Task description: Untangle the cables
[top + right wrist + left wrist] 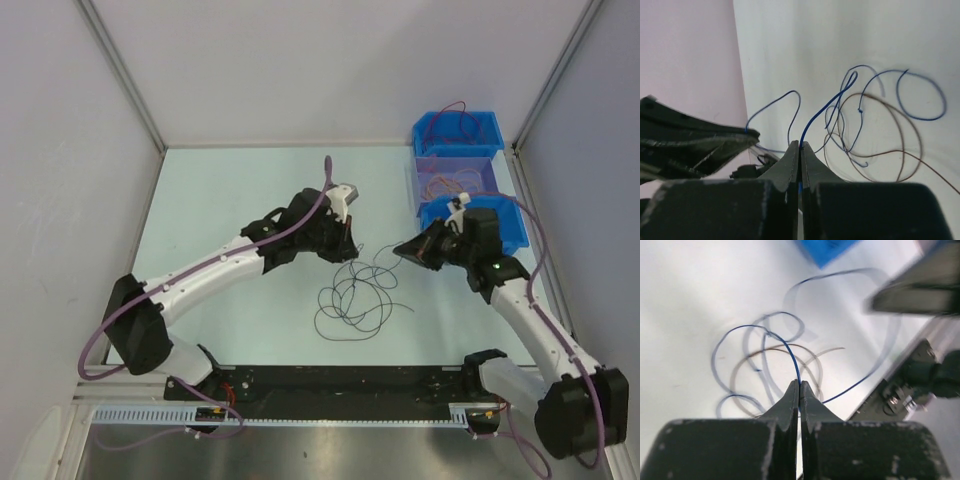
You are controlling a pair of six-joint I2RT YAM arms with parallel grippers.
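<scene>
the left gripper [800, 385] is closed tight, its two jaws pressed together on a thin blue cable [785, 342] that rises from the pinch and arcs away into the loops. the right gripper [800, 144] is closed the same way on blue cable, a strand climbing from between its jaws toward the heap; whether both hold the same wire cannot be told. the two grippers sit close together above the middle of the table [230, 190], tips facing each other. just in front of them the tangle [355, 295] lies flat on the surface, blue loops crossing a brown cable [900, 130] that curls through them. blue bins [458, 130] with more wire stand at the far right, close behind the right gripper. these wires look very light, limp yet a little springy, so they will likely drag the whole bundle along when pulled and may slip through a smooth pinch. a hold near a free end, or on a strand just outside a crossing, seems best, with slow pulls apart so loops open rather than cinch.
</scene>
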